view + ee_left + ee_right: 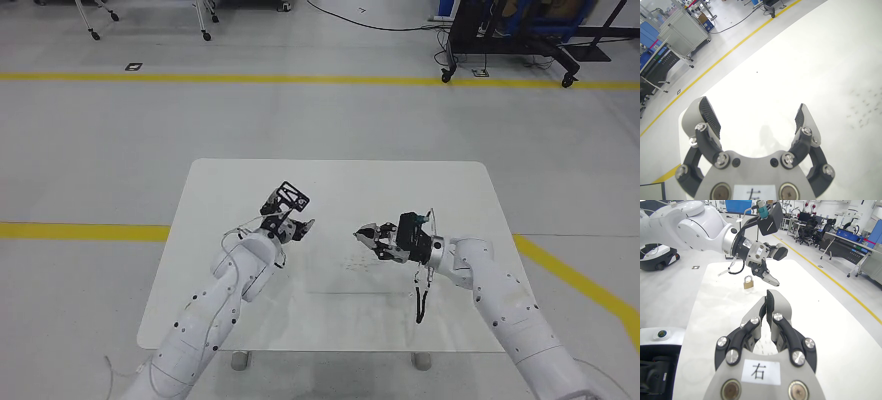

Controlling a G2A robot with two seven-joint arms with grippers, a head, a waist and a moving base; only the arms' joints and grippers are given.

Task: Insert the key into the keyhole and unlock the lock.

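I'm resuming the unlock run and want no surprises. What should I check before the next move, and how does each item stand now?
1. Padlock standing upright on the table: ok.
2. Shackle seated in the body: ok, it looks closed.
3. Left hand open and empty: ok.
4. Left hand apart from the padlock: ok, judging by the right wrist view.
5. Key gripped in the shut right hand: cannot tell.
6. Keyhole turned toward the right hand: cannot tell.
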